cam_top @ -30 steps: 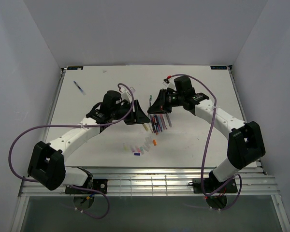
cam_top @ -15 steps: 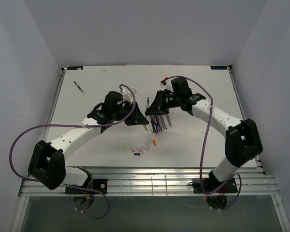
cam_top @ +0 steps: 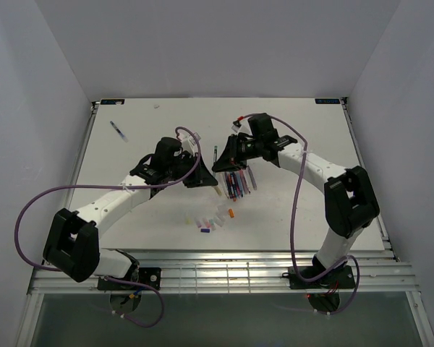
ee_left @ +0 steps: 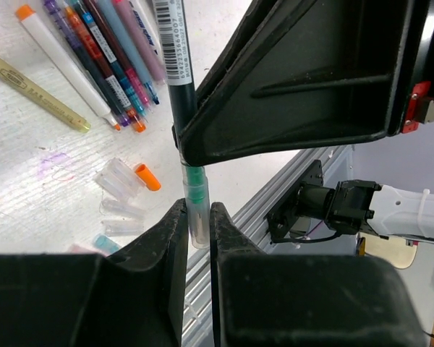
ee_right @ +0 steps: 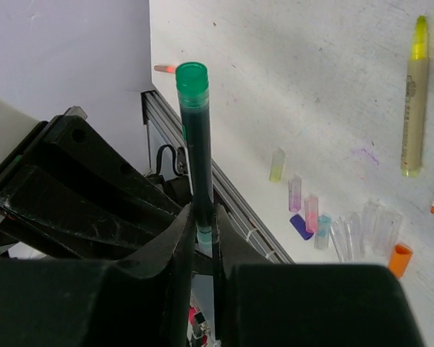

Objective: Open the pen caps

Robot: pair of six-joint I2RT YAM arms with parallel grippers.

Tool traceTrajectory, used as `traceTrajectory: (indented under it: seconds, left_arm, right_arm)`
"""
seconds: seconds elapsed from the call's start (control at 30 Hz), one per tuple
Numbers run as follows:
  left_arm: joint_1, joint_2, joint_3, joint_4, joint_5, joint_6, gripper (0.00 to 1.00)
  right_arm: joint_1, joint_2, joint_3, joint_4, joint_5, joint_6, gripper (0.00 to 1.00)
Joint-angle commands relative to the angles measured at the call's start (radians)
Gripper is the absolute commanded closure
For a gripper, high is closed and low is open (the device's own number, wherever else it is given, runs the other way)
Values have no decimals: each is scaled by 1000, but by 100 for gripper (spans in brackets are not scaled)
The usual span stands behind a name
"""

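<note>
Clear tube-shaped plastic pen cap (ee_left: pixel 197 206) is pinched between the closed fingers of the left gripper (ee_left: pixel 197 238). The right gripper (ee_right: pixel 202 225) is clamped tight on the dark green pen barrel (ee_right: pixel 195 137) just above it, in the air over the middle of the desk. Gripping the two parts separately should let the arms pull apart along the pen's axis. Loose coloured caps (ee_right: pixel 325 228) lie toward the near edge. A white barcode label (ee_left: pixel 171 40) on the barrel carries digits too blurred to read reliably.
</note>
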Motion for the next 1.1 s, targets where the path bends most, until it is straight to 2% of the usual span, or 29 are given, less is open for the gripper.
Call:
traceTrajectory:
  seconds: [0.0, 0.07, 0.13, 0.23, 0.3, 0.33, 0.37, 0.4, 0.43, 0.47, 0.53, 0.6, 0.73, 0.8, 0.87, 1.07]
  left_arm:
    - [-19, -34, -31, 16, 132, 37, 100]
    - [-18, -69, -47, 62, 175, 37, 100]
    - [-18, -107, -85, 93, 174, 22, 100]
    - [-18, -189, -143, 124, 117, -12, 100]
    - [-18, -218, -154, 104, 70, -11, 100]
    - [-18, -223, -143, 75, 42, 0, 100]
    - [-18, -223, -131, 10, 10, 12, 100]
    - [-21, -220, -113, -43, -96, 32, 100]
    - [-27, -195, -55, -118, -164, 70, 100]
    - [-28, -181, -29, -241, -233, 84, 100]
    - [-34, -149, 19, -346, -408, 97, 100]
    - [-34, -151, 13, -391, -435, 107, 100]
    - [-28, -201, -51, -404, -499, 52, 100]
    - [-6, -187, -70, -434, -539, 52, 100]
    - [7, -158, -83, -447, -524, 58, 100]
    - [68, -103, -134, -453, -432, 72, 100]
  right_arm:
    - [-2, 37, 40, 284, -62, 104, 92]
    - [0, 61, 46, 371, -121, 143, 92]
    - [-2, 78, 48, 534, -185, 210, 92]
    - [-3, 109, 58, 660, -216, 282, 92]
    - [0, 140, 62, 796, -236, 381, 92]
    - [1, 146, 66, 809, -231, 391, 92]
    - [3, 149, 87, 750, -215, 355, 92]
    - [6, 147, 126, 617, -119, 265, 92]
    - [13, 149, 278, 235, -37, 6, 92]
    - [24, 178, 378, 17, 74, -109, 92]
    - [59, 241, 647, -352, 315, -292, 92]
    - [63, 287, 704, -423, 382, -308, 92]
    - [32, 293, 681, -536, 460, -336, 92]
    - [6, 269, 603, -588, 521, -391, 92]
    - [-16, 217, 483, -596, 543, -424, 92]
    - [-109, 122, 272, -602, 585, -507, 92]
